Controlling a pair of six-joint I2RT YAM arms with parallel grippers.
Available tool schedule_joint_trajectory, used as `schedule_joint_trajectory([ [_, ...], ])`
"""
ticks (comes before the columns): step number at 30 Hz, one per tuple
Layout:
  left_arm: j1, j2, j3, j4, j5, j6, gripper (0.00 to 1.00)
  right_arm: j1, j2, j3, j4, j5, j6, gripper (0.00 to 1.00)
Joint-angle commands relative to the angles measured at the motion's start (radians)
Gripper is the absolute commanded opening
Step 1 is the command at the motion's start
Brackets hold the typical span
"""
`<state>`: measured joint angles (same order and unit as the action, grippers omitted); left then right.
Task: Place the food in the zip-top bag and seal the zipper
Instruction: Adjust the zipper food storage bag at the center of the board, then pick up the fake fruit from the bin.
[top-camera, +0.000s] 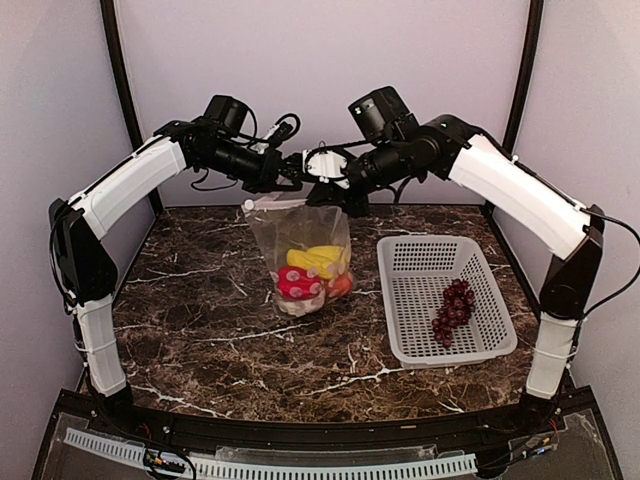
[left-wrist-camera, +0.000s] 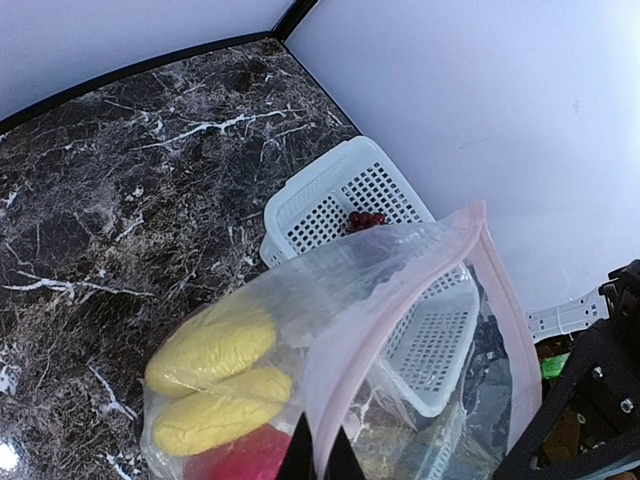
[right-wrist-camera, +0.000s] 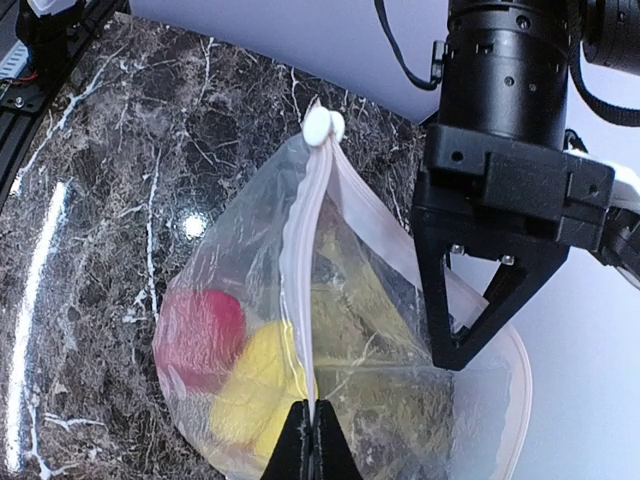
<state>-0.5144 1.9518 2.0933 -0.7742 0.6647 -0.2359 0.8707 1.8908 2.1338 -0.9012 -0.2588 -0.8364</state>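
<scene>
The clear zip-top bag (top-camera: 300, 240) hangs upright over the table middle, held at its mouth by both grippers. Inside lie two yellow pieces (top-camera: 315, 260), the red pepper (top-camera: 298, 283), the orange pumpkin (top-camera: 341, 287) and the white cauliflower (top-camera: 293, 306). My left gripper (left-wrist-camera: 320, 455) is shut on the pink zipper (left-wrist-camera: 400, 300). My right gripper (right-wrist-camera: 312, 440) is shut on the other lip of the zipper (right-wrist-camera: 300, 250), below the white slider (right-wrist-camera: 322, 125). The mouth gapes open between them. The grape bunch (top-camera: 452, 310) lies in the basket.
The white perforated basket (top-camera: 392, 290) stands on the marble table right of the bag; it also shows in the left wrist view (left-wrist-camera: 330, 190). Purple walls close in the back and sides. Both arms meet high above the table's back middle.
</scene>
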Motion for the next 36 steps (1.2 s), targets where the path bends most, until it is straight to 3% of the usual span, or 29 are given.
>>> schedule_joint_trajectory([
  [1, 0.000, -0.024, 0.005, 0.020, -0.018, -0.001, 0.01, 0.010, -0.018, 0.004, 0.055, -0.066, 0.022, 0.00],
  [8, 0.001, -0.015, 0.000, 0.004, -0.053, 0.016, 0.01, 0.019, -0.014, -0.057, 0.012, -0.065, 0.034, 0.02],
  [11, 0.000, -0.008, -0.002, 0.005, -0.054, 0.015, 0.01, 0.019, -0.036, -0.059, 0.016, -0.062, 0.039, 0.13],
  [15, 0.000, -0.004, -0.003, 0.007, -0.056, 0.014, 0.01, 0.019, -0.069, -0.060, 0.026, -0.054, 0.060, 0.38],
  [17, 0.000, -0.002, -0.003, 0.006, -0.057, 0.014, 0.01, 0.017, -0.084, -0.058, 0.022, -0.048, 0.070, 0.44],
  [27, 0.000, -0.006, -0.002, -0.013, -0.062, 0.020, 0.01, -0.062, -0.201, -0.101, 0.000, -0.036, 0.111, 0.51],
  [36, 0.001, -0.010, -0.006, -0.024, -0.073, 0.024, 0.01, -0.279, -0.403, -0.366, 0.042, -0.079, 0.164, 0.52],
])
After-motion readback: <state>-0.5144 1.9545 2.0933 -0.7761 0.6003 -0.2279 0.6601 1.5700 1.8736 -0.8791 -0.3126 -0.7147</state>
